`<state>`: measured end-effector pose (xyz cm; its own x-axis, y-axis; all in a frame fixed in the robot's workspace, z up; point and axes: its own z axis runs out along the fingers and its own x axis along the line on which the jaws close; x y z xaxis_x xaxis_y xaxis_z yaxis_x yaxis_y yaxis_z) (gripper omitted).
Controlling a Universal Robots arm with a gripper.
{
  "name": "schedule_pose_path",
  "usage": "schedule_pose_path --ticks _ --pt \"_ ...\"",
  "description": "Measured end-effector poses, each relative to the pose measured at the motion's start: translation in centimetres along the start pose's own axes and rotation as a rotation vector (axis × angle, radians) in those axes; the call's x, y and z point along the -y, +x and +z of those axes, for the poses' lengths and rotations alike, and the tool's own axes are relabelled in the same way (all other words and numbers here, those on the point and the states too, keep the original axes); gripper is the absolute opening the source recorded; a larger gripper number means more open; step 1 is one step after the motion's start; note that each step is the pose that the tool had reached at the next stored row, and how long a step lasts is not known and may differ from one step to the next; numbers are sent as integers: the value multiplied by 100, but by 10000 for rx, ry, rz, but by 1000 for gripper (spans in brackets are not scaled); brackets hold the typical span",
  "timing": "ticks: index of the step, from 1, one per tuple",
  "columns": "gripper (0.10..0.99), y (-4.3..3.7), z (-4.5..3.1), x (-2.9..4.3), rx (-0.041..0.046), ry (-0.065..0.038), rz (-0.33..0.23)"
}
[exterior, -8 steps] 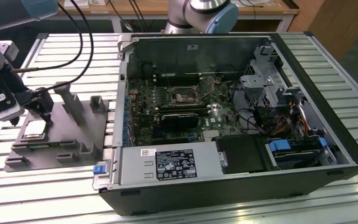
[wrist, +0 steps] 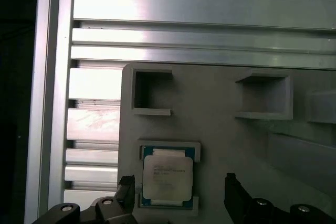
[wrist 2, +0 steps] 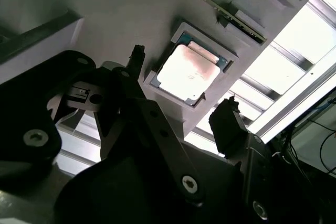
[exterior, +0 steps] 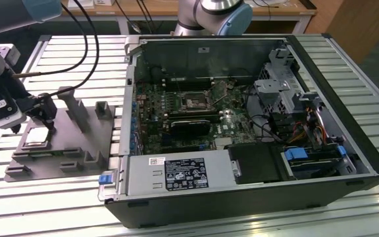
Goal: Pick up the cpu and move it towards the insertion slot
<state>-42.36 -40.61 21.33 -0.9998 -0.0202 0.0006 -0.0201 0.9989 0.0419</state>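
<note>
The cpu [exterior: 37,137] [wrist 2: 187,72] [wrist: 167,177], a small square chip with a pale metal top, lies flat in a recess of the grey fixture [exterior: 64,150] on the exterior view's left. My gripper [exterior: 31,127] [wrist 2: 181,82] [wrist: 178,181] hangs just over it, open. One black finger [wrist: 126,184] stands on each side of the chip in both wrist views, with a gap between the fingers and the chip's edges. The insertion slot [exterior: 194,102], a square socket with a shiny frame and dark centre, sits on the motherboard inside the open case.
The open computer case [exterior: 367,158] lies on a slatted aluminium table [exterior: 374,64]. Grey posts [exterior: 77,111] rise from the fixture beside my gripper. A long black card [exterior: 189,127], a blue-tabbed drive bay [exterior: 308,155] and a second arm's base [exterior: 216,15] are in view.
</note>
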Motion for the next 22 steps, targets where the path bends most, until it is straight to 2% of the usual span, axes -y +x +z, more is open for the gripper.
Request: schedule_pose_path --ticks 22 --pt "773 18 73 3 -3 1 -22"
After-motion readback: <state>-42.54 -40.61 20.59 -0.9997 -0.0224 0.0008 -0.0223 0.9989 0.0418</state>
